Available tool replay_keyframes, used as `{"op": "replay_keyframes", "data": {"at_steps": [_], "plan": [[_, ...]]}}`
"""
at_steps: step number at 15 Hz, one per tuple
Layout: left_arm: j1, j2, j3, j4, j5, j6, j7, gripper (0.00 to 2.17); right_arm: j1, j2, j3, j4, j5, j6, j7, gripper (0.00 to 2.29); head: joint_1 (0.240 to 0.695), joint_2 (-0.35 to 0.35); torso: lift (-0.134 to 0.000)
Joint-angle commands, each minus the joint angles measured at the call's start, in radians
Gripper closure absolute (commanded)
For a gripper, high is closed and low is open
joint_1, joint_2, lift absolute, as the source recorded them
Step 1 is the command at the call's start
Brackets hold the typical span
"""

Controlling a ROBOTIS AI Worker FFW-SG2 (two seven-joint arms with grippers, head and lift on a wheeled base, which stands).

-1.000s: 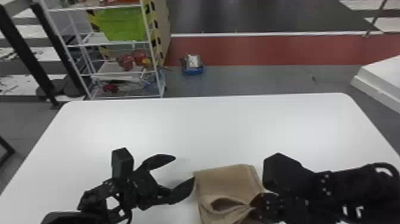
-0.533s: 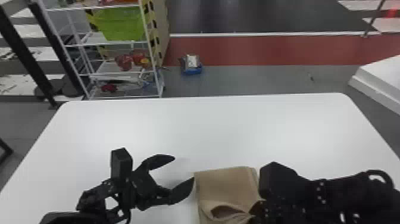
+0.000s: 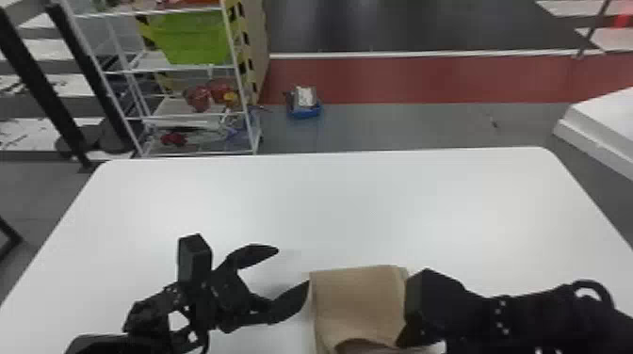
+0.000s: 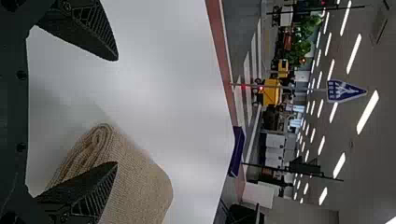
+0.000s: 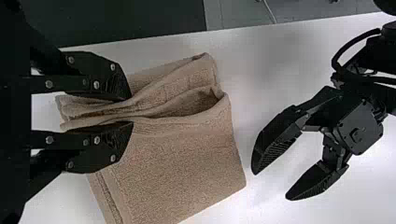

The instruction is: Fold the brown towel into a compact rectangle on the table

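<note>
Brown towel (image 5: pixel 182 163) lies partly folded; right claw (image 5: pixel 129 110) pinches it bunched, left claw (image 3: pixel 293 266) gapes; squaring likely remains

Light is bright indoors, strip lights (image 4: pixel 367 112) glaring white on the ceiling (image 4: pixel 369 172) in left wrist view, soft pale glare on the white worktop (image 3: pixel 329 202) in head view, faint diffuse shadows beside the towel (image 4: pixel 140 186) and left claw (image 3: pixel 293 266), faint sheen on dark floor (image 3: pixel 329 28)
</note>
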Motion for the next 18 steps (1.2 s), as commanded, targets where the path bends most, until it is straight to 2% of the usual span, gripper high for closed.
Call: {"op": "replay_keyframes", "data": {"at_steps": [1,4,6,7,9,10,11,13,16,18], "plan": [[0.000,-0.004,0.000,0.000,-0.001,-0.001,0.000,0.09,0.001,0.006,-0.001,-0.012,-0.001,0.039,0.003,0.48,0.695,0.066,-0.123],[0.000,-0.004,0.000,0.002,-0.001,-0.004,-0.002,0.09,0.001,0.010,-0.023,-0.044,-0.035,0.073,0.003,0.48,0.695,0.065,-0.123],[0.000,-0.004,0.000,0.005,-0.001,-0.010,-0.003,0.09,-0.002,0.029,-0.090,-0.068,-0.133,0.113,0.003,0.48,0.695,0.067,-0.123],[0.000,-0.004,0.001,0.003,-0.001,-0.010,-0.005,0.09,-0.011,0.038,-0.115,-0.068,-0.158,0.128,0.003,0.54,0.695,0.068,-0.123],[0.000,-0.004,0.000,0.003,-0.001,-0.010,-0.006,0.09,-0.016,0.053,-0.130,-0.041,-0.158,0.119,0.003,1.20,0.695,0.068,-0.123],[0.000,-0.004,0.000,0.003,-0.001,-0.010,-0.008,0.09,-0.022,0.064,-0.144,-0.022,-0.174,0.113,0.003,1.63,0.695,0.067,-0.123],[0.000,-0.004,0.000,0.003,-0.001,-0.010,-0.008,0.09,-0.028,0.072,-0.156,-0.004,-0.182,0.104,0.003,1.88,0.695,0.064,-0.123],[0.000,-0.004,-0.002,0.000,-0.002,-0.010,-0.011,0.09,-0.034,0.076,-0.146,0.030,-0.179,0.076,0.003,1.90,0.695,0.059,-0.123],[0.000,-0.004,-0.005,0.000,-0.002,-0.010,-0.014,0.10,-0.034,0.099,-0.080,0.083,-0.132,0.042,0.003,1.90,0.695,0.062,-0.123],[0.000,-0.004,-0.011,0.000,-0.002,-0.010,-0.012,0.10,-0.034,0.099,-0.049,0.100,-0.119,0.042,0.003,1.90,0.695,0.074,-0.123]]}}
